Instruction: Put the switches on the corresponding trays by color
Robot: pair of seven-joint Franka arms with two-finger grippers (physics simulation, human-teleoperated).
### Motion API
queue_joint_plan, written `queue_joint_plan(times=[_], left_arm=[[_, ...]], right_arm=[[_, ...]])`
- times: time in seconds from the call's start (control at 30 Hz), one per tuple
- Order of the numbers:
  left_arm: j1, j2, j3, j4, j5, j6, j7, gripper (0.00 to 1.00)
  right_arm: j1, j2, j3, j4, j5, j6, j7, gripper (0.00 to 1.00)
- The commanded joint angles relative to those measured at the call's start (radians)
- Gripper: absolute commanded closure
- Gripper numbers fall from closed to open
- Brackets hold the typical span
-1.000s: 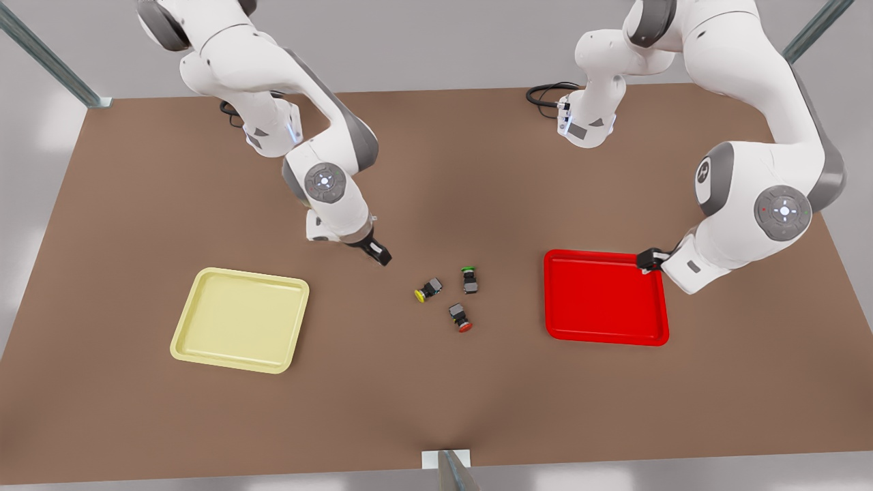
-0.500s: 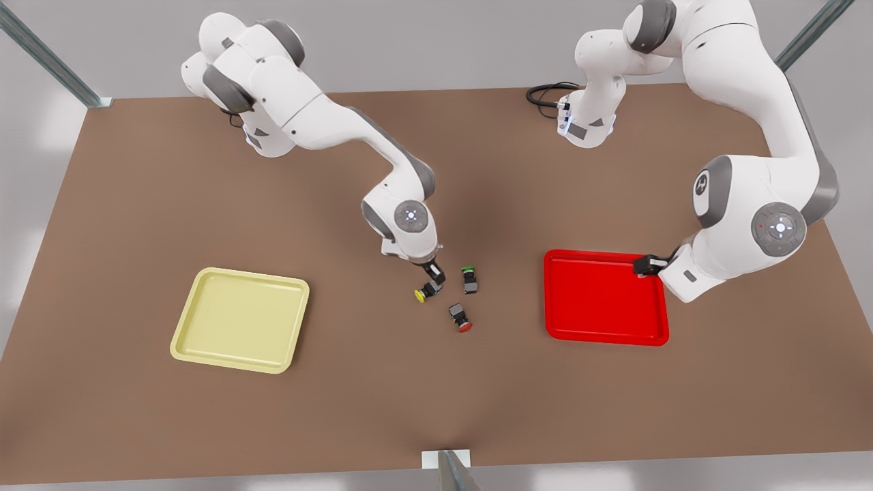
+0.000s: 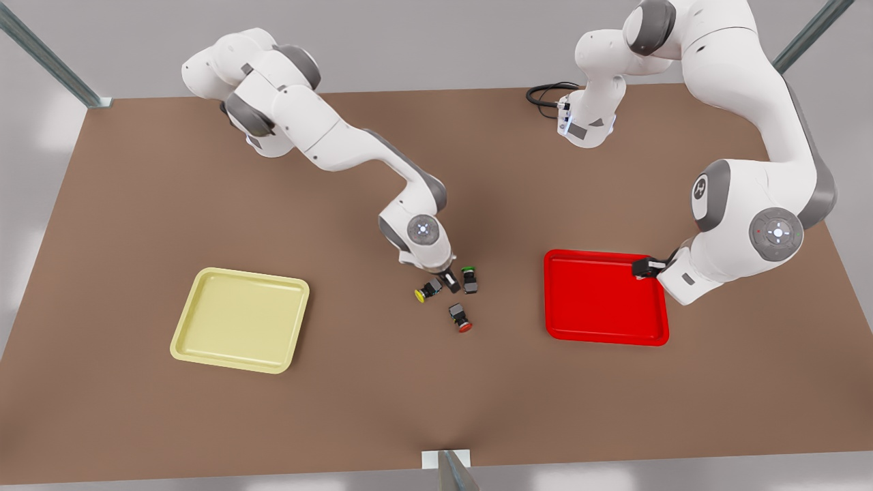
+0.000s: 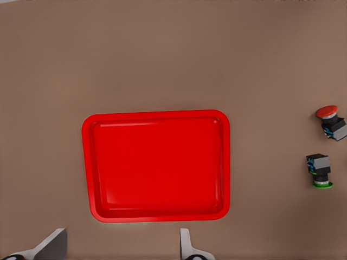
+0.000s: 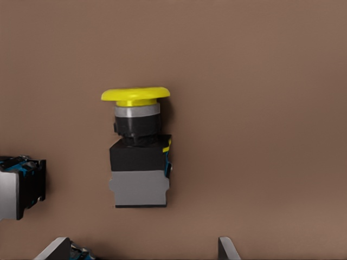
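Where the brown table (image 3: 136, 204) is busiest, we list the yellow switch (image 3: 427, 291) as our landmark, lying on its side on bare tabletop.

- Right gripper (image 3: 447, 279): just beside the yellow switch, above it, fingers spread wide and holding nothing.
- Green switch (image 3: 469, 279): near the yellow switch, on the gripper's other side, so the fingers come down in the gap between the two.
- Red switch (image 3: 461, 318): near the yellow switch, toward the table's front edge.
- Yellow tray (image 3: 239, 319): well apart from the yellow switch, toward the front view's left.
- Red tray (image 3: 603, 300): well apart, on the opposite side.
- Left gripper (image 3: 641, 268): waiting over the red tray's far corner, fingers parted, nothing held.
- Black cable (image 3: 542, 92): far from the yellow switch, at the table's back edge.

By the right wrist view we add the yellow switch's (image 5: 138, 157) grey base, black collar and cap, centred ahead of the gripper (image 5: 141, 249); a second switch body (image 5: 19, 187) lies beside it, cap unseen. From the left wrist view we add the whole red tray (image 4: 157, 165) ahead of that gripper (image 4: 119, 246), with red (image 4: 331, 120) and green (image 4: 320, 170) switches beyond.
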Motion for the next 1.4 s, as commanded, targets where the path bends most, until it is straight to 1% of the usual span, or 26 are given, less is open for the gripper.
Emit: queue_joint_plan(times=[0.0, 0.27, 0.43, 0.73, 0.9, 0.93, 0.97, 1.0, 1.1, 1.17, 1.23, 1.33, 1.37], left_arm=[[0.000, 0.000, 0.000, 0.000, 0.000, 0.000, 0.000, 0.00], [-0.001, -0.002, 0.002, 0.000, 0.002, -0.002, 0.000, 0.00], [-0.003, -0.005, 0.002, 0.000, 0.003, -0.006, -0.002, 0.00], [-0.004, -0.008, 0.002, -0.002, 0.002, -0.012, 0.000, 0.00], [-0.004, -0.008, -0.001, -0.003, 0.002, -0.012, 0.000, 0.00], [-0.004, -0.008, -0.001, -0.003, 0.002, -0.014, 0.000, 0.00], [-0.004, -0.008, -0.001, -0.003, 0.002, -0.014, -0.002, 0.00], [-0.004, -0.009, -0.001, -0.003, 0.002, -0.014, 0.000, 0.00], [-0.006, -0.009, -0.003, -0.003, 0.002, -0.012, -0.002, 0.00], [-0.006, -0.009, -0.004, -0.003, 0.002, -0.014, -0.002, 0.00], [-0.006, -0.009, -0.004, -0.003, 0.002, -0.014, -0.002, 0.00], [-0.006, -0.009, -0.004, -0.003, 0.002, -0.014, -0.002, 0.00], [-0.006, -0.009, -0.004, -0.003, 0.002, -0.012, -0.002, 0.00]], right_arm=[[0.001, 0.003, 0.000, 0.000, 0.000, 0.006, 0.000, 0.00], [-0.002, 0.023, -0.001, -0.003, -0.090, 0.006, 0.006, 0.00], [-0.002, 0.034, -0.001, -0.004, -0.112, 0.014, 0.017, 0.00], [-0.001, 0.045, 0.002, 0.005, -0.270, 0.013, 0.169, 0.00], [-0.001, 0.049, 0.004, 0.008, -0.287, 0.008, 0.201, 0.00], [0.001, 0.048, 0.005, 0.008, -0.288, 0.005, 0.200, 0.05], [-0.001, 0.048, 0.007, 0.008, -0.325, -0.001, 0.200, 0.13], [-0.001, 0.048, 0.005, 0.008, -0.330, -0.003, 0.203, 0.18], [-0.004, 0.048, 0.007, 0.008, -0.347, -0.003, 0.204, 0.18], [-0.005, 0.045, 0.007, 0.008, -0.347, -0.004, 0.212, 0.23], [-0.007, 0.043, 0.007, 0.008, -0.350, -0.003, 0.213, 0.23], [-0.008, 0.042, 0.007, 0.009, -0.348, -0.003, 0.212, 0.26], [-0.012, 0.040, 0.007, 0.009, -0.350, -0.003, 0.210, 0.28]])
